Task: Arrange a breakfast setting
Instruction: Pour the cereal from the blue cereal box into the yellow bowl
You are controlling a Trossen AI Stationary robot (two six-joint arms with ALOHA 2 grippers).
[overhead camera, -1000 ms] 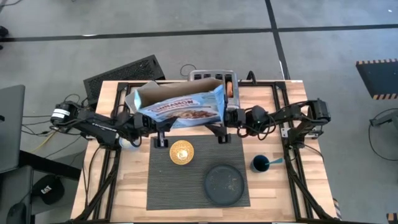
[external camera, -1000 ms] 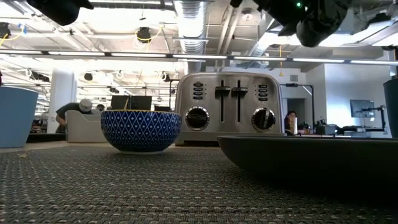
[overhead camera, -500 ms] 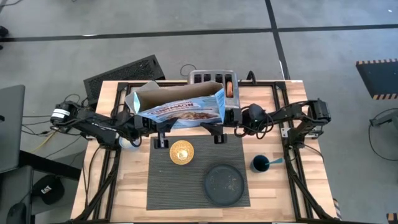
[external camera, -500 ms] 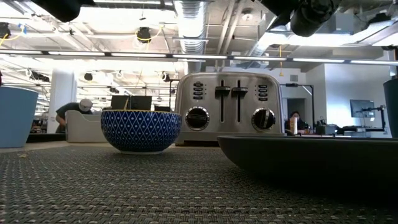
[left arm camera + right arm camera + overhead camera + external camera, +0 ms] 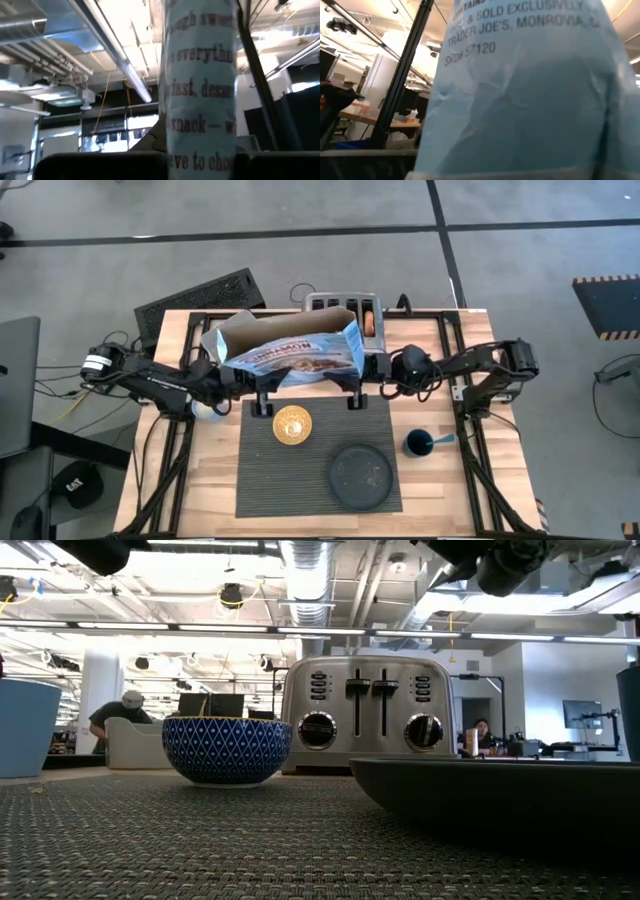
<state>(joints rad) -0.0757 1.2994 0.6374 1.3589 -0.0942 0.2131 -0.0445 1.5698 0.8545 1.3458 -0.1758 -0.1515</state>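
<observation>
We hold a light-blue cereal bag (image 5: 288, 352) up in the air between both arms, its mouth open upward. The left tool (image 5: 222, 376) clamps one end of the bag and the right tool (image 5: 372, 366) clamps the other, so both are closed on the bag; each wrist view shows its printed film at close range. We judge two grips are used because the bag is soft and would sag or spill from one.

Just below and between the two tools sits the small yellow bowl (image 5: 292, 425) on the dark ribbed placemat (image 5: 262, 476), and the bag hangs just beyond its target; tipping the open mouth down toward the bowl looks like the step in hand. In the low view the bowl's outer wall is blue patterned.

Farther from the tools on the same placemat lies the dark round plate (image 5: 360, 476). Below the right tool, off the placemat on the wooden tabletop (image 5: 214, 476), stands the dark blue cup (image 5: 416, 444) with the blue-handled spoon (image 5: 441, 440) in it. Beyond the bag stands the chrome toaster (image 5: 338, 303), something orange-brown in one slot.
</observation>
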